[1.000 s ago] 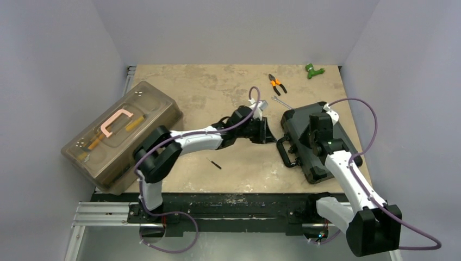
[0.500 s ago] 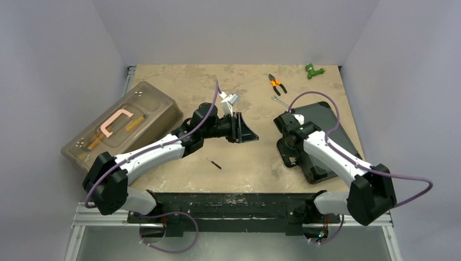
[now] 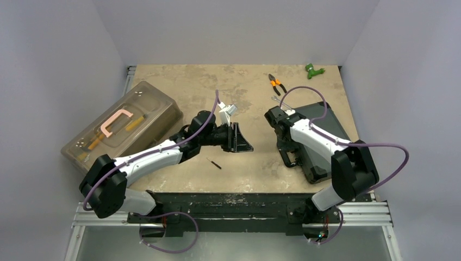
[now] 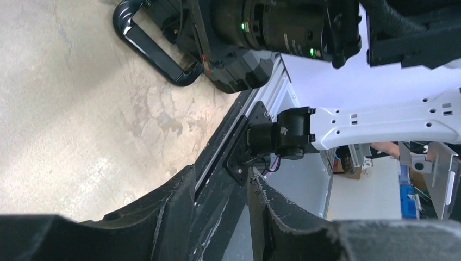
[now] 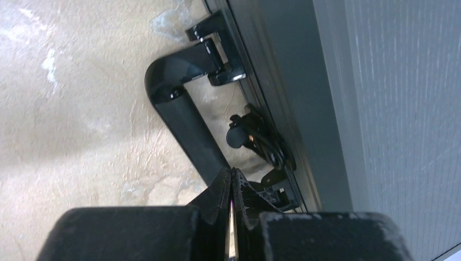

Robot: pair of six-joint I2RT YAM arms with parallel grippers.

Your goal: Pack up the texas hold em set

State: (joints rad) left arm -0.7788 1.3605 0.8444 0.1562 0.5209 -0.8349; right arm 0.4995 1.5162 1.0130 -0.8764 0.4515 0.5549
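The texas hold em set's black case [image 3: 329, 123] lies closed at the table's right, its handle [image 3: 285, 154] facing left. My right gripper [image 3: 282, 140] is shut and empty, beside the case's left side. In the right wrist view its tips [image 5: 232, 175] meet just short of the handle [image 5: 182, 117] and a latch [image 5: 258, 138] on the case's edge [image 5: 282, 54]. My left gripper [image 3: 242, 138] hovers mid-table, left of the case, open with nothing between its fingers [image 4: 220, 187]. The left wrist view shows the handle [image 4: 155, 49] far ahead.
A translucent brown toolbox with a pink handle [image 3: 122, 133] fills the left side. Orange pliers [image 3: 277, 83], a silver wrench [image 3: 281, 102] and a green object [image 3: 313, 70] lie at the back right. A small black screwdriver [image 3: 214, 163] lies below the left gripper.
My left arm has drawn back leftward from the case and its gripper has opened. My right gripper has moved from over the case's lid to its left side by the handle, still shut.
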